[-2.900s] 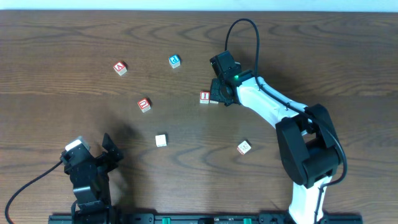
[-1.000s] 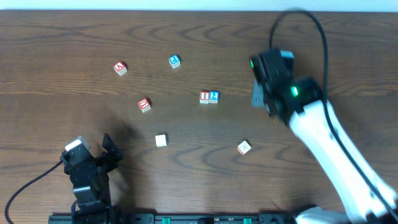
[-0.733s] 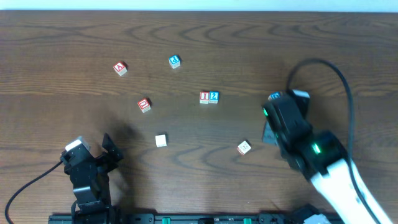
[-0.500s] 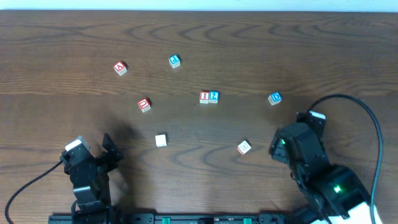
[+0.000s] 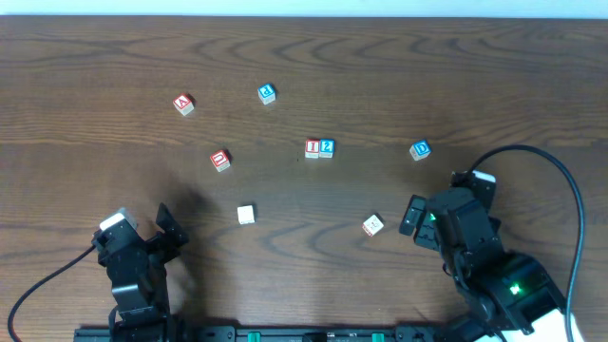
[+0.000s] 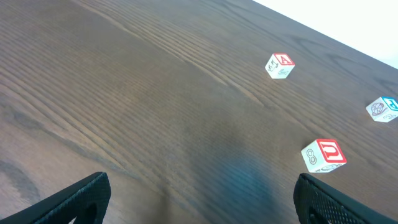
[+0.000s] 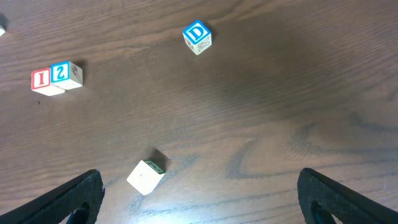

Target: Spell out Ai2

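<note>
Nearest: left pincer [image 6: 199, 202], well left of the I [image 5: 312, 148] and much closer to the robot, spread wide, holding nothing. Right pincer [image 7: 202, 199], right of the I and also closer, equally wide and bare.

Closer in toward the I: a white cube [image 5: 372, 225] near-right of it, a second white cube [image 5: 246, 215] near-left.

Level with the I: the 2 [image 5: 327, 147] touching its right side, both in one row. Looks finished as a pair. Red cube [image 5: 220, 160] with a rounded letter left of the I, D [image 5: 420, 150] well to its right.

Beyond the I: a blue cube [image 5: 266, 92] slightly left, and farthest off, the A [image 5: 183, 104], well left and beyond, standing alone. Shows ahead and rightward in the left wrist view, path bare.

Probably a job for the left arm, nearer the A than the right. Wants setting down against the I's left side, in line with the row.
</note>
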Controlling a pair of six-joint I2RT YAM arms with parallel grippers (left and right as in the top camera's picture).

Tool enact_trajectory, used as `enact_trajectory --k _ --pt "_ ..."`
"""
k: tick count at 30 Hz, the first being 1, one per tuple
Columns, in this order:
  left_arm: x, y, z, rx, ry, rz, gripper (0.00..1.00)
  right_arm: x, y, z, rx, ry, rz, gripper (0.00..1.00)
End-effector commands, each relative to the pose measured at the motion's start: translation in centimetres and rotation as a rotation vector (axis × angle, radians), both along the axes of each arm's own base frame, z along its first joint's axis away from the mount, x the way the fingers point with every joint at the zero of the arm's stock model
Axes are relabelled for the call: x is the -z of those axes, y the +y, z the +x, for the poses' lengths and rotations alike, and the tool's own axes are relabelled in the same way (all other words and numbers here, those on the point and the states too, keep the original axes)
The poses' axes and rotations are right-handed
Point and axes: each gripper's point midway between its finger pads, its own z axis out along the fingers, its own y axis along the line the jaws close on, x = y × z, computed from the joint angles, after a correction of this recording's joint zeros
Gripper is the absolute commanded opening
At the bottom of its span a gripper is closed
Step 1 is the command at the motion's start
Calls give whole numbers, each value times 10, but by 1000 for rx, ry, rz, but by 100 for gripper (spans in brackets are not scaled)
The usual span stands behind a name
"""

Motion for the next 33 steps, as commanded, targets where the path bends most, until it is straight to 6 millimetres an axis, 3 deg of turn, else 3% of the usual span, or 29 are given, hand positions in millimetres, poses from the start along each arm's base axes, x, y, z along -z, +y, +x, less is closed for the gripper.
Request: enact_trajectory --k 1,12,23,33 --pt "11 0 -2 5 29 11 95 1 1 -1 4 -1 5 99" --pt "10 -2 -1 14 24 2 95 1 1 -1 4 -1 5 99" --pt "1 -57 12 275 -54 -215 95 1 1 -1 4 -1 5 99" --pt "1 -30 10 166 -35 -72 95 1 1 -1 4 -1 5 99"
